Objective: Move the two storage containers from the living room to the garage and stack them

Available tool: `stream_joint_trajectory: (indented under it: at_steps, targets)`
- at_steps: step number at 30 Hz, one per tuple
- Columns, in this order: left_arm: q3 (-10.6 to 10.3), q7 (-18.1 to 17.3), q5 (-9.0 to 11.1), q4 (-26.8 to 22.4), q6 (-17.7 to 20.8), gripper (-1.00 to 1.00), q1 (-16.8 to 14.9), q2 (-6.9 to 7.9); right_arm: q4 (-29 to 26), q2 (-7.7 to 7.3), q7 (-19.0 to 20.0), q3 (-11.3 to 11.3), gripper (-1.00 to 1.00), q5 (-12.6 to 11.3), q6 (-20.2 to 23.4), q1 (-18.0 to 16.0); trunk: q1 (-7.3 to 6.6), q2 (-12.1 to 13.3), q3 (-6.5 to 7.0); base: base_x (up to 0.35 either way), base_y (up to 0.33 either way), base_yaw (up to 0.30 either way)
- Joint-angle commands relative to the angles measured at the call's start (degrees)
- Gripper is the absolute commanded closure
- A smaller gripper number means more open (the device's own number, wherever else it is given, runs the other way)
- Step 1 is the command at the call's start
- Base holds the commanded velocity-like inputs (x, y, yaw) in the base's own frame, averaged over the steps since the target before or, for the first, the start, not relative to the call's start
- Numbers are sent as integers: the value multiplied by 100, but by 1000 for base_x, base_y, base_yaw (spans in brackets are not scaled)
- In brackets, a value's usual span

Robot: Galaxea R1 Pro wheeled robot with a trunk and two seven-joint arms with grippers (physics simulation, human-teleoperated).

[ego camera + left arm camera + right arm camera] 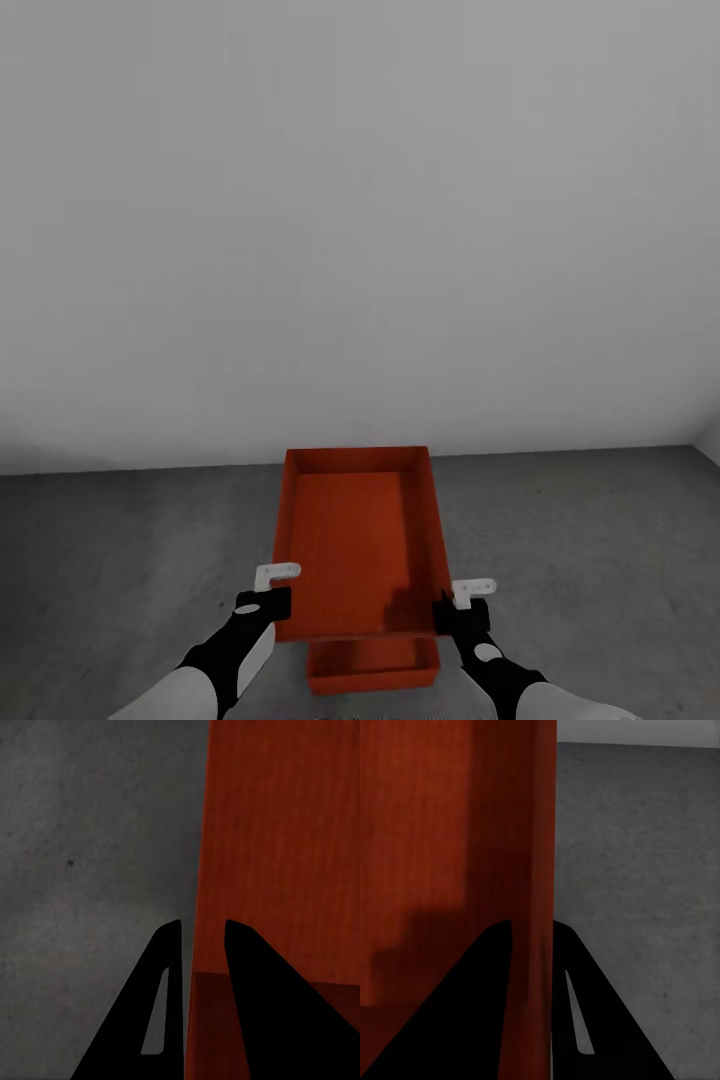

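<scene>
Bins at lower centre, over dark grey concrete floor (120, 560).

My left claw (277, 598) and right claw (462, 603) each pinch a side wall of the upper orange-red open-top bin (360, 540); a second identical bin (372, 665) sits beneath it, before the pale grey wall (360, 220).

lower container (372, 668): mostly hidden under upper container (358, 540) | contact between them: unclear, possibly apart | arms: cropped at frame edge

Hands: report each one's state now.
Left hand: shut on the upper container's left wall.
Right hand: shut on its right wall.
</scene>
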Motion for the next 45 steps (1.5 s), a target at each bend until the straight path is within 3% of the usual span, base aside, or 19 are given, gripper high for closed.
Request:
stream_joint_trajectory:
  at_steps: [1, 45]
  targets:
    - [55, 60, 2, -31, 35, 100, -5, 5, 19, -2, -89, -139, 100, -197, -50, -3, 0, -5, -16, 8, 0, 0]
    - [54, 60, 2, -33, 35, 100, -5, 5, 19, 7, -91, -139, 100, -194, -50, -3, 0, -5, -416, 0, 0, 0]
